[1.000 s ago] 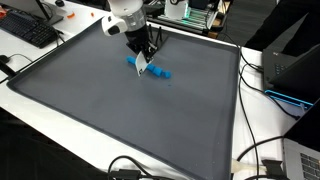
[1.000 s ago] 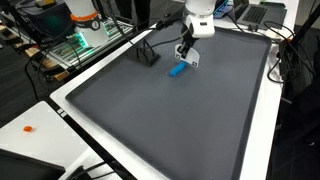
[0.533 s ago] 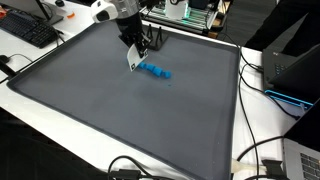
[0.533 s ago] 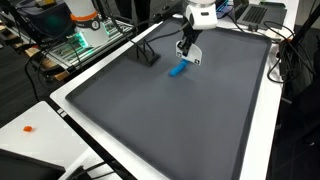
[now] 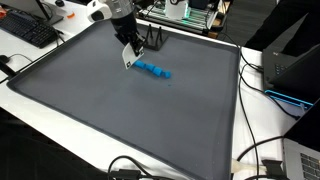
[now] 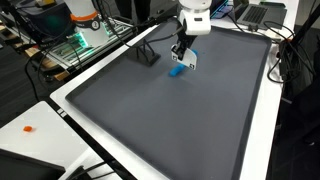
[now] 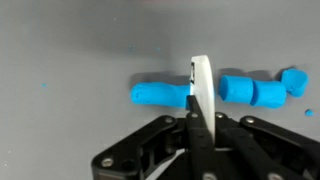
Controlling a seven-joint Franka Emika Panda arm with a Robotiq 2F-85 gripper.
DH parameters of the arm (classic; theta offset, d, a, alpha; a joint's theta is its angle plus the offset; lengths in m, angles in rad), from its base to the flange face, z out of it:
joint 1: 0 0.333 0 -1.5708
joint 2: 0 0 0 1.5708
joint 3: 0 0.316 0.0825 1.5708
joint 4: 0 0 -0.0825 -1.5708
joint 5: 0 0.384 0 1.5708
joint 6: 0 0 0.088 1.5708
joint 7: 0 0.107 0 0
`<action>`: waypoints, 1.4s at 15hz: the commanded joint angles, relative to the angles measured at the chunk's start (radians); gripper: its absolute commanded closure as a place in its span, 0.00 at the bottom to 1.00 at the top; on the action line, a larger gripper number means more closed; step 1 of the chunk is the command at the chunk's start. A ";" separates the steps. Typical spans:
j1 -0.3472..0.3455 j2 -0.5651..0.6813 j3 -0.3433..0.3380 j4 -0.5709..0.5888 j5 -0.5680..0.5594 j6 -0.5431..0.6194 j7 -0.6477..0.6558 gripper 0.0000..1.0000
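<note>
My gripper (image 7: 200, 128) is shut on a thin white blade (image 7: 201, 85) that sticks out past its fingertips. In the wrist view the blade stands across a roll of blue dough (image 7: 160, 94), between a long left piece and several short cut pieces (image 7: 252, 91). Whether its edge touches the dough I cannot tell. In both exterior views the gripper (image 5: 130, 52) (image 6: 183, 50) hangs over the far part of the grey mat (image 5: 100, 110) with the blade (image 5: 128, 61) pointing down. The blue dough (image 5: 153, 70) (image 6: 177, 69) lies right beside the blade tip.
The mat (image 6: 170, 120) has a raised dark rim. A small black stand (image 6: 145, 52) sits near its far edge. A keyboard (image 5: 30, 30), cables (image 5: 260, 160) and a laptop (image 6: 255, 12) lie on the white table around it.
The gripper with the blade has shifted a little along the blue roll toward its end. The dough pieces stay where they were.
</note>
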 commanded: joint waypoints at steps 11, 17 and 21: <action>-0.007 0.042 0.001 -0.027 -0.022 0.008 -0.003 0.99; -0.008 0.060 0.007 -0.032 -0.014 0.012 -0.011 0.99; -0.012 0.066 0.015 -0.036 0.000 0.012 -0.023 0.99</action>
